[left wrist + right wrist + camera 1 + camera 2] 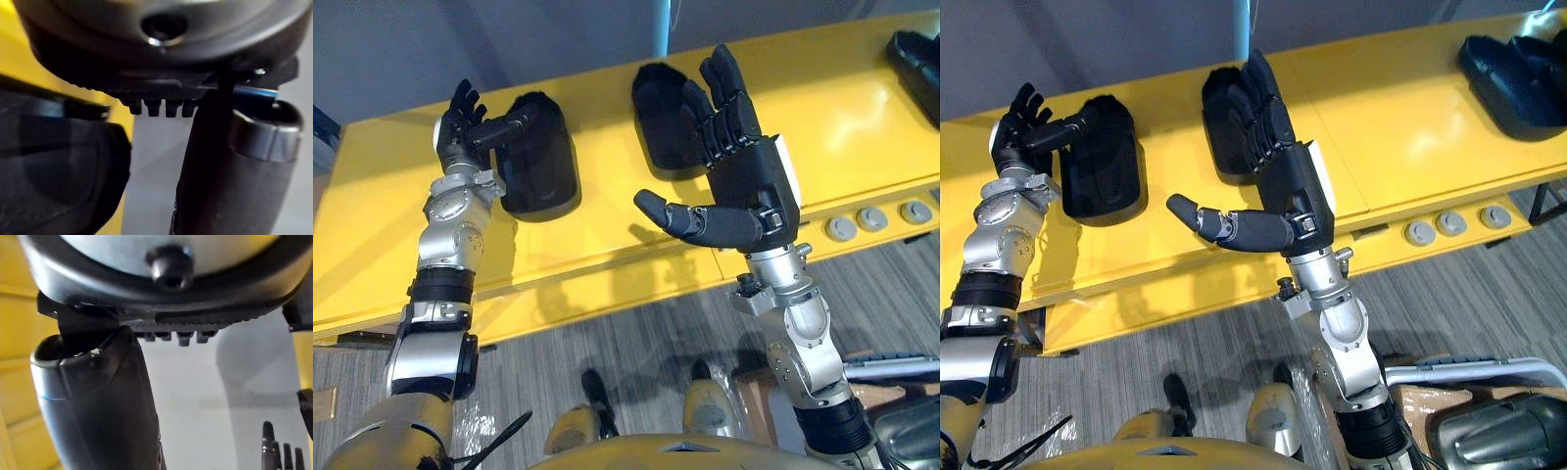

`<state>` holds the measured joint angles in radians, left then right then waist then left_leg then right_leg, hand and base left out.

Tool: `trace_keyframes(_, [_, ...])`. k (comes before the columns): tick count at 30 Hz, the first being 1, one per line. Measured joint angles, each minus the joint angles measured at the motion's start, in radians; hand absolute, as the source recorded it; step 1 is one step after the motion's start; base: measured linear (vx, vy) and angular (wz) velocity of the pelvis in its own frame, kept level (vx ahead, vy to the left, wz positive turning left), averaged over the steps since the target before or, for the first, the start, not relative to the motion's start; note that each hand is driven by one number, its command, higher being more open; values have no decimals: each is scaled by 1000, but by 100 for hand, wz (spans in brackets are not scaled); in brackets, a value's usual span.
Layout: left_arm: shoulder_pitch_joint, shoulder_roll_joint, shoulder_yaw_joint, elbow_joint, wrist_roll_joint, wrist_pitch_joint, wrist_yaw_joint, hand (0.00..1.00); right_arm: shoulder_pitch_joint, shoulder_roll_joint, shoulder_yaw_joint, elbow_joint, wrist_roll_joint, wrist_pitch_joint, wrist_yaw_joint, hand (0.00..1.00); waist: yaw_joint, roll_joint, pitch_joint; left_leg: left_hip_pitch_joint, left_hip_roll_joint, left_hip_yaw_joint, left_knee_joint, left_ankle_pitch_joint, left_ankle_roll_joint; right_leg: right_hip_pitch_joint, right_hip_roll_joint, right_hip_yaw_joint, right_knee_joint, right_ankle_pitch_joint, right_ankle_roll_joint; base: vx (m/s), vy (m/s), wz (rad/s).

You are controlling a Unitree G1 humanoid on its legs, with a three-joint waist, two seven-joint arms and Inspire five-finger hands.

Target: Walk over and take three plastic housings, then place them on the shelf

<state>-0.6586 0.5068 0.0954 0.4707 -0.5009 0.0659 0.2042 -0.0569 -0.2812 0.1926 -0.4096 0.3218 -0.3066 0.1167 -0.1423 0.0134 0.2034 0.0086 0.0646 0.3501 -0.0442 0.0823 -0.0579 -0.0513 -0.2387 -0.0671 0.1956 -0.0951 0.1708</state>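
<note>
Yellow table (842, 127) stretches wide past both hands, with bare room between the black plastic housings, which all lie with their long axes pointing away from the robot. The left housing (546, 166) lies just beside the left hand (458, 127), on its thumb side. The middle housing (658, 122) shows just beyond the right hand (759, 186) and its fingers (729, 88), and a far housing (1503, 73) lies well off to their outer side. Fingers on both hands are spread and hold nothing.

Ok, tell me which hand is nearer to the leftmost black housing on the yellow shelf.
Left. The left hand sits right beside that housing, thumb over it; the right hand hovers open by the middle housing.
</note>
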Motion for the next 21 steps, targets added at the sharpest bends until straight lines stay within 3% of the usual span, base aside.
trace_keyframes(4, [7,1,11,-17,25,-1,4,100,-21,0,1,36,0,3,-13,100,8,9,-42,30,1,-33,-38,20,-2,40,8,-32,-12,0,0,35,-6,24])
trace_keyframes(11, [187,2,73,-122,172,-22,22,100,-86,-22,73,89,0,64,26,100,39,17,-74,32,3,-90,-39,39,-2,91,13,-88,-43,5,-8,-31,1,21])
trace_keyframes(13, [259,0,94,-171,190,-45,36,100,-106,-38,117,119,0,83,52,100,64,17,-78,15,8,-111,-40,50,-4,90,19,-105,-47,9,-13,-85,-9,31])
trace_keyframes(16, [367,-46,146,-288,164,-97,23,100,-115,-36,149,180,-2,88,86,100,95,13,-90,-18,15,-146,-40,67,-4,88,30,-138,-67,20,-22,-68,-11,33])
trace_keyframes(18, [497,-124,166,-439,149,-152,5,100,-118,-36,152,219,-2,105,119,100,139,10,-91,-37,15,-176,-40,77,-5,87,33,-169,-77,25,-25,-67,-3,37])
trace_keyframes(21, [636,-197,168,-561,98,-179,-53,100,-122,-31,153,244,-14,106,157,100,168,8,-92,-56,14,-205,-40,88,-4,86,34,-194,-81,25,-30,-55,8,28])
